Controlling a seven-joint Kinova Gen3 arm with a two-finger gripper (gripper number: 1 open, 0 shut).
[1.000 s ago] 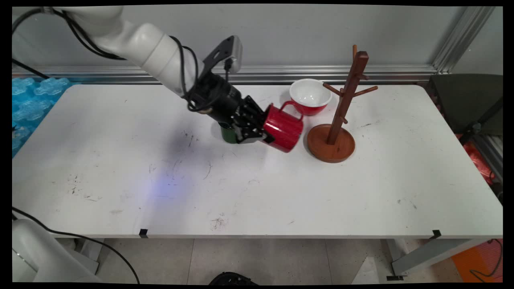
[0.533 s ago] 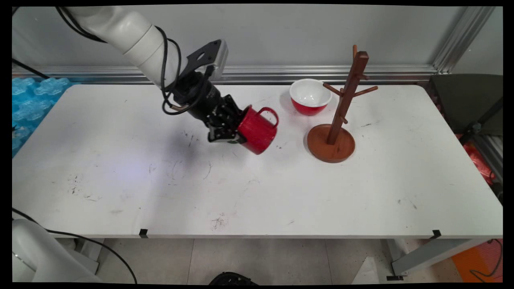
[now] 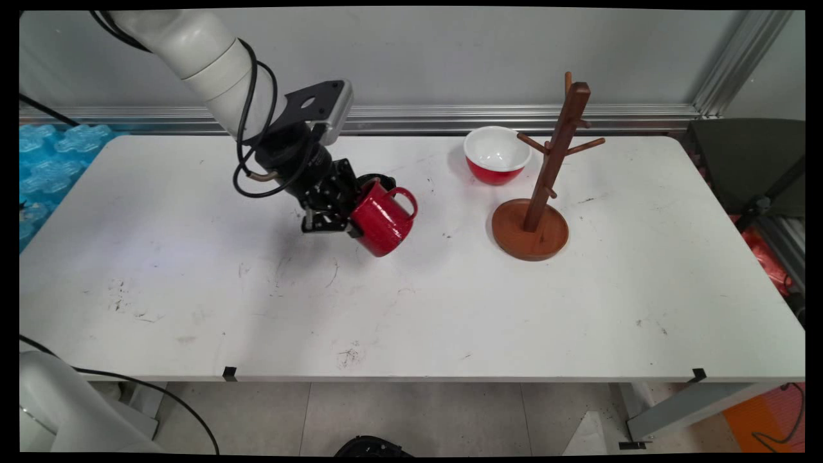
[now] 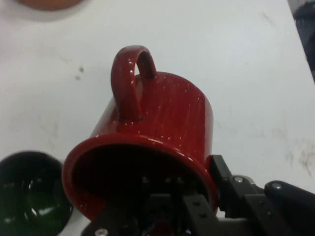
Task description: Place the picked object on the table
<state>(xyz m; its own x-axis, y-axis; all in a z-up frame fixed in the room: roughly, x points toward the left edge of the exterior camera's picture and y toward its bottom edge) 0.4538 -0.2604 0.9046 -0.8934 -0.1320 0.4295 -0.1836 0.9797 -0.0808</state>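
Hand view: gripper [image 4: 170,209] clamped on red mug [image 4: 147,142] rim, one finger inside. Mug tilted, handle up. Prob. enamel: rigid, light, slick; rim grip ok.

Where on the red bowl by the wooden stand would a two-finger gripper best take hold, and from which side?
Probably the rim of the red bowl, from above. It stands upright with its white inside open upward and has no handle, so one finger could go inside and one outside the wall. The left or near part of the rim looks safest, since the wooden mug tree stands close on its right with pegs reaching toward it.
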